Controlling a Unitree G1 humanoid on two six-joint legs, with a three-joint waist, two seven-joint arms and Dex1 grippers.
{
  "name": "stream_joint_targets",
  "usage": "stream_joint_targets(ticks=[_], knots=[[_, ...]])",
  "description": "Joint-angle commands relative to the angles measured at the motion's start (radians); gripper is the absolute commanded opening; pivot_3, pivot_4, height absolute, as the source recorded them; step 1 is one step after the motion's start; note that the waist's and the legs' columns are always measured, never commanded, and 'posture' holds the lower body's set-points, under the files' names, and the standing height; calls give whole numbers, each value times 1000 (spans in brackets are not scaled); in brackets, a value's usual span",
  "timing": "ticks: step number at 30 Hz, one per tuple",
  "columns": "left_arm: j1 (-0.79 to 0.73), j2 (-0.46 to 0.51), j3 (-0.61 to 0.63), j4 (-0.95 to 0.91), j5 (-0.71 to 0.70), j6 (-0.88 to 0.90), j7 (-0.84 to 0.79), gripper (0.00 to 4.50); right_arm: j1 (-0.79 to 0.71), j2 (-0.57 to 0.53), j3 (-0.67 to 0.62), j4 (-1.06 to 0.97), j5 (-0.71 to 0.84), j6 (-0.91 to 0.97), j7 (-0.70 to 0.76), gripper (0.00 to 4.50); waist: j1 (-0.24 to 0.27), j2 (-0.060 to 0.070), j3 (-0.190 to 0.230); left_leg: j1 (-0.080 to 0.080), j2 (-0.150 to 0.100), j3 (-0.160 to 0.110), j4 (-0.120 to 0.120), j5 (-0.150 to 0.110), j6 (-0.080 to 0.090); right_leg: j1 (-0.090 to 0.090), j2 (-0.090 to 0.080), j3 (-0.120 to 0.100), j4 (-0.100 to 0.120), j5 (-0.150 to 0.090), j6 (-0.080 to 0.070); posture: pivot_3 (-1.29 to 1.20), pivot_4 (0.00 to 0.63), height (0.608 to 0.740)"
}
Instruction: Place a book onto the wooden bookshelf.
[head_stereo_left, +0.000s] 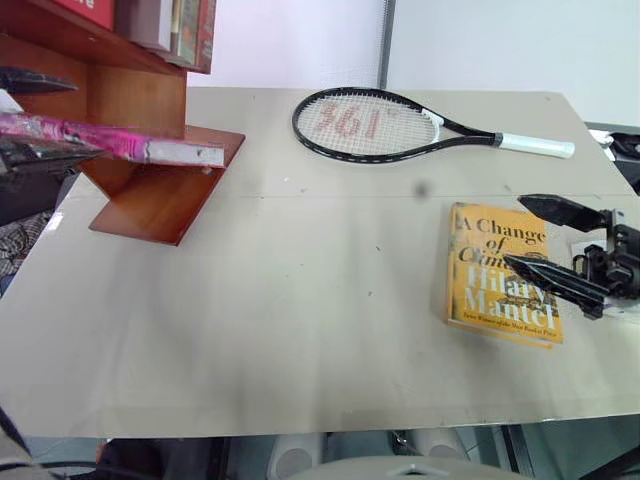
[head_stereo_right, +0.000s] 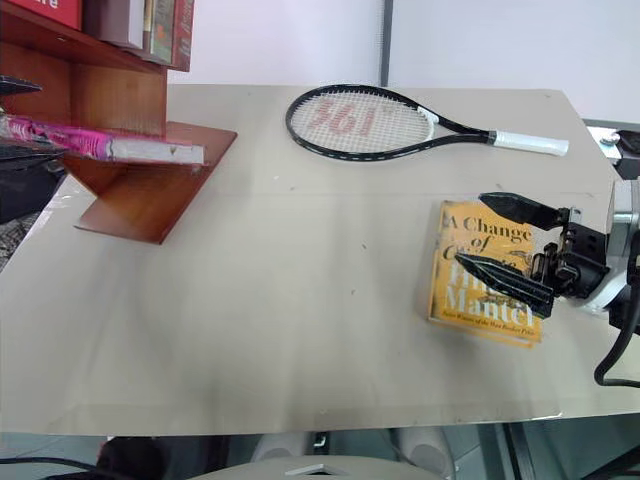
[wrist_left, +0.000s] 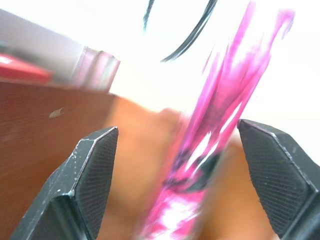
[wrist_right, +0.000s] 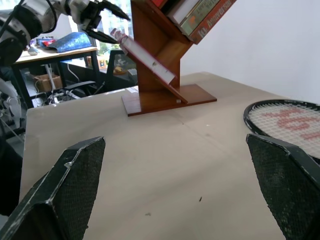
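Bench carries it all; wooden bookshelf stands at its far left corner. Pink book lies on the bookshelf's lower slanted board. Left pincer, spread, straddles the book's outer end. Right pincer hangs spread, well away from the shelf. Draw the left straight back, no snagging the cover!

A beige worktop is seen carrying the wooden bookshelf at upper left, a tennis racket at upper centre and a yellow-orange book at right. The pink book is laid on the bookshelf's slanted board.
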Motion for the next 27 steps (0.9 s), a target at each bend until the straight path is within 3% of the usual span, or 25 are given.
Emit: stream_joint_targets(ticks=[1, 3, 5, 7, 10, 14, 17, 24, 27], knots=[[191, 125, 164, -418, -292, 589, -61, 3917, -65, -43, -22, -17, 75, 38, -33, 4500, 2, 0, 1, 0, 0, 0, 0, 0, 0, 0, 0, 0, 0, -1, 0, 0, 150, 740], [296, 131, 264, -616, -433, 858, -56, 3917, -80, -72, -45, -33, 117, 69, -60, 4500, 4, 0, 1, 1, 1, 0, 0, 0, 0, 0, 0, 0, 0, -5, 1, 0, 150, 740], [363, 86, 331, -767, -551, 1013, 5, 3917, -81, -104, -82, -56, 165, 98, -95, 4500, 5, 1, 1, 2, 2, 2, 0, 0, 0, 1, 0, 0, 1, -5, 1, 0, 150, 740], [371, -34, 336, -897, -676, 1103, 191, 3917, -56, -136, -141, -94, 205, 127, -131, 4500, 10, 4, 1, 3, 4, 4, 0, 0, 0, 1, 0, 0, 1, -5, 1, 0, 150, 740], [416, -272, 284, -1065, -727, 1122, 479, 3917, 39, -157, -270, -173, 267, 176, -172, 4500, 15, 5, -1, 4, 5, 5, 0, 0, 0, 2, 2, -1, 2, -5, 1, 0, 150, 740], [557, -525, 146, -1152, -554, 1024, 709, 3917, 234, -118, -427, -261, 239, 213, -176, 4500, 21, 2, -3, 3, 4, 6, 0, 0, 0, 2, 3, 1, 2, 0, 1, 0, 150, 740], [704, -638, 78, -1167, -452, 927, 748, 3917, 403, -37, -408, -263, 25, 161, -144, 4500, 18, -3, -6, 3, 3, 8, -1, 0, 0, 2, 3, 3, -1, 0, 0, 0, 150, 740], [898, -669, 72, -1094, -324, 764, 707, 3917, 703, 149, -347, -128, -341, -83, 25, 4500, 29, -2, -6, 3, 6, 10, 0, 0, 0, 1, 2, 4, -3, -5, 0, 0, 150, 740], [946, -671, 62, -1087, -301, 715, 680, 3917, 735, 193, -356, -56, -388, -169, 65, 4500, 28, 2, -8, 4, 6, 8, 0, 0, -1, 1, -1, 5, -3, -5, 0, 0, 150, 740]])
